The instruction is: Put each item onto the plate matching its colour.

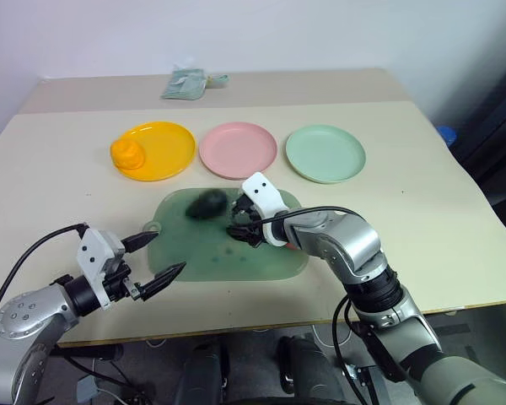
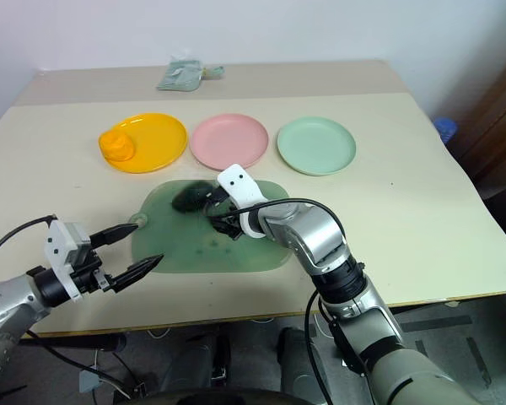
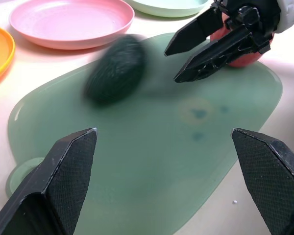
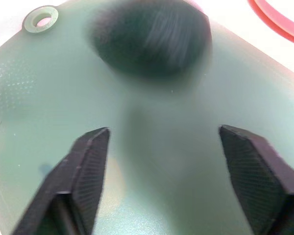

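Three plates line the counter (image 1: 455, 219) in the head view; the orange fruit (image 1: 127, 153) sits on the yellow plate (image 1: 164, 150). Left wrist view: left claw (image 3: 169, 147) open, red apple (image 3: 237, 56) behind the right claw (image 3: 174, 63). Right wrist view: fingers apart, empty, the blurred avocado (image 4: 149, 36) on the green board (image 4: 19, 98).

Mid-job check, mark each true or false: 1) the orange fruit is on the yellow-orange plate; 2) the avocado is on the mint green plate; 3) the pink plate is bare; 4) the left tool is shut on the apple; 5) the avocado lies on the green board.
1) True: the orange fruit sits on the yellow-orange plate.
2) False: the mint green plate holds nothing.
3) True: the pink plate is bare.
4) False: the left tool is open and empty; the apple is by the right tool.
5) True: the avocado lies on the green board.
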Tool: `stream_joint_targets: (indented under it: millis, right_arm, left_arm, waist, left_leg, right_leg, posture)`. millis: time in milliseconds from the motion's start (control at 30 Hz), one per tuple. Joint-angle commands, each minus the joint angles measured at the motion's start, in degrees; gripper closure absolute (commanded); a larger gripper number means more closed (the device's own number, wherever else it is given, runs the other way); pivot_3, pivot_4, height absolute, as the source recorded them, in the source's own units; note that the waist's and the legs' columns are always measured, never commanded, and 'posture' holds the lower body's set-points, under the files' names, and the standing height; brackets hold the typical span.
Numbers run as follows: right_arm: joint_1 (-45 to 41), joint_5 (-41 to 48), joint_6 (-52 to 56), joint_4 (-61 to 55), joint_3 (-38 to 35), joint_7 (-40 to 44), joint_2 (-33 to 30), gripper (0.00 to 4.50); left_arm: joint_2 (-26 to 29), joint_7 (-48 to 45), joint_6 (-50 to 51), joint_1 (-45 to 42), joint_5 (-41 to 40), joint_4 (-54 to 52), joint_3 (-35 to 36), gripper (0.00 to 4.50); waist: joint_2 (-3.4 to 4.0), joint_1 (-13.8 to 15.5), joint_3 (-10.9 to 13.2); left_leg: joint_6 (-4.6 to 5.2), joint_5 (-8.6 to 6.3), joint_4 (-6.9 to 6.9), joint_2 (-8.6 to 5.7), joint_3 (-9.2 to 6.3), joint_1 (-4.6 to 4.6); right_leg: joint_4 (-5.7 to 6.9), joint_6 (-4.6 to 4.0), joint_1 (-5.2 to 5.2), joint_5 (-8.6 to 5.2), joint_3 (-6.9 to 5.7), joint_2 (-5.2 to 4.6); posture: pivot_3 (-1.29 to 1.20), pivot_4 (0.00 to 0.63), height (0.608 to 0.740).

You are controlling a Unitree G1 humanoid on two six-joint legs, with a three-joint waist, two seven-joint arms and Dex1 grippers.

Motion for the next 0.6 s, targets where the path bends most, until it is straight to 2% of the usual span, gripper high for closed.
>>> stream_joint_targets:
  millis: [33,600]
  right_arm:
    - [-1.1,-0.6,-1.0,-0.9,-0.9,-0.3,0.8,0.85]
    - [-1.1,-1.8,-5.6,-0.8,-0.8,0.5,1.6,0.85]
  left_arm:
    - [0.1,-1.3,-2.4,0.3,0.3,0.9,0.9,0.00]
    - [-1.3,-2.5,-10.6,-0.8,4.7,12.0,0.9,0.00]
  waist:
    - [0.00,0.0,0.0]
    - [0.03,0.0,0.0]
  left_leg:
    - [0.00,0.00,-0.01,0.00,0.00,0.00]
    - [0.00,0.00,-0.03,0.00,0.00,-0.20]
  right_leg:
    - [0.00,0.00,-0.01,0.00,0.00,0.00]
    - [-0.02,-0.01,-0.23,0.00,0.00,-0.04]
  posture:
    - [0.00,0.150,0.740]
    - [0.00,0.150,0.740]
